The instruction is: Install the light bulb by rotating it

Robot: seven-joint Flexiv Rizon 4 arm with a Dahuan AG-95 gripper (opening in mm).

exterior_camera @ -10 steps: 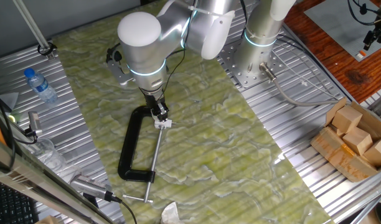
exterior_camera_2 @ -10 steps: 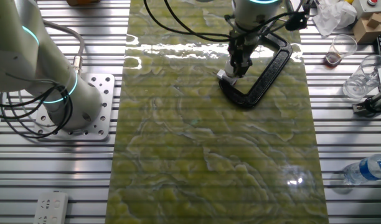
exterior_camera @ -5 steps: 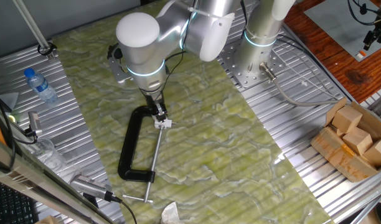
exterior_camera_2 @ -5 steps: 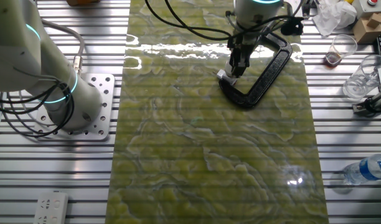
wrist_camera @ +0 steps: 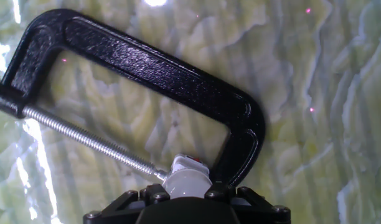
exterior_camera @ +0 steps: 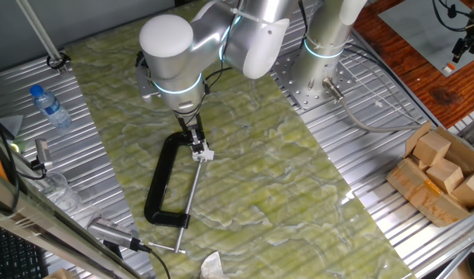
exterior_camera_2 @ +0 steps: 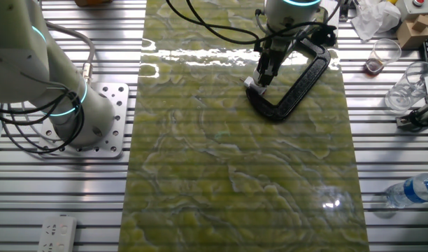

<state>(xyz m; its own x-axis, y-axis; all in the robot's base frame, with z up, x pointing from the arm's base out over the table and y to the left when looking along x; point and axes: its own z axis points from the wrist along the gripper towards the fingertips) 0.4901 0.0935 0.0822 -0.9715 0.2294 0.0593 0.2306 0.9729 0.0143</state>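
So the small pale grey-white rounded light bulb (wrist_camera: 188, 182) sits right at the tip of the pincer (wrist_camera: 185, 194), at about 6 o'clock in the hand view, tucked into the mouth of the big black metal C-clamp (wrist_camera: 147, 68). It looks like the pincer is clamped on the bulb, but the fingertips are hidden behind the black hand body, so I honestly can't tell for sure.

The bit that matters: the clamp's silver threaded screw (wrist_camera: 91, 142) runs off from the bulb toward 10 o'clock, and the bulb sits at that screw's near end, with a small white block showing a reddish patch (wrist_camera: 189, 165) just behind it. My guess is the twist has to happen around the pincer's own long axis, pointing down at the green marbled table (exterior_camera: 299, 186).

From one fixed view the pincer (exterior_camera: 198, 147) comes down near-vertical onto that same spot.
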